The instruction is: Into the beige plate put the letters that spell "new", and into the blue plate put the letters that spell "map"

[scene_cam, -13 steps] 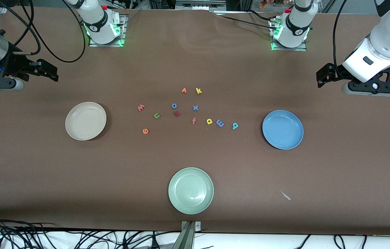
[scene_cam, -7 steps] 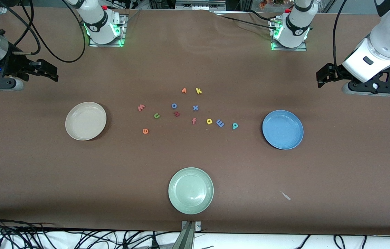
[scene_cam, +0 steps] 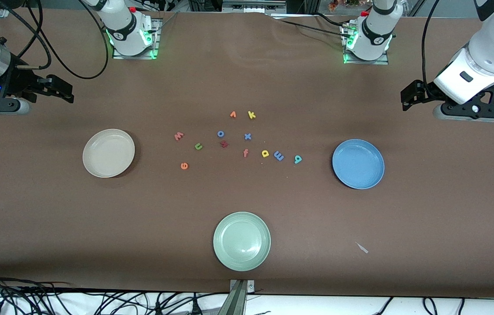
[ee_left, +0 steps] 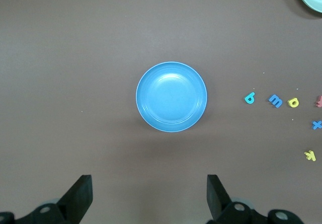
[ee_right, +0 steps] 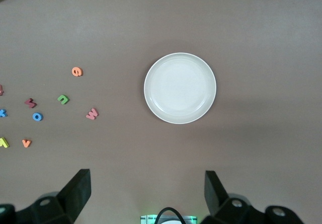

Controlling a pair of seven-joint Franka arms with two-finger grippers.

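The beige plate [scene_cam: 108, 153] [ee_right: 180, 88] lies empty toward the right arm's end, the blue plate [scene_cam: 358, 164] [ee_left: 171, 97] empty toward the left arm's end. Between them on the table lie the salmon "w" [scene_cam: 178, 136], green "n" [scene_cam: 198, 146] and orange "e" [scene_cam: 184, 166], and closer to the blue plate the yellow "a" [scene_cam: 265, 153], blue "m" [scene_cam: 278, 155] and teal "p" [scene_cam: 298, 159]. My right gripper [scene_cam: 64, 91] [ee_right: 147, 191] hangs open and empty high above the table beside the beige plate. My left gripper [scene_cam: 408, 97] [ee_left: 149, 194] hangs open and empty beside the blue plate.
A pale green plate [scene_cam: 242, 241] sits near the front edge. Other letters lie among the task's letters: yellow "k" [scene_cam: 251, 115], orange "v" [scene_cam: 232, 114], blue "o" [scene_cam: 221, 134], blue "x" [scene_cam: 247, 136], a dark red letter [scene_cam: 224, 144], orange "f" [scene_cam: 246, 152]. A paper scrap [scene_cam: 362, 248] lies on the cloth.
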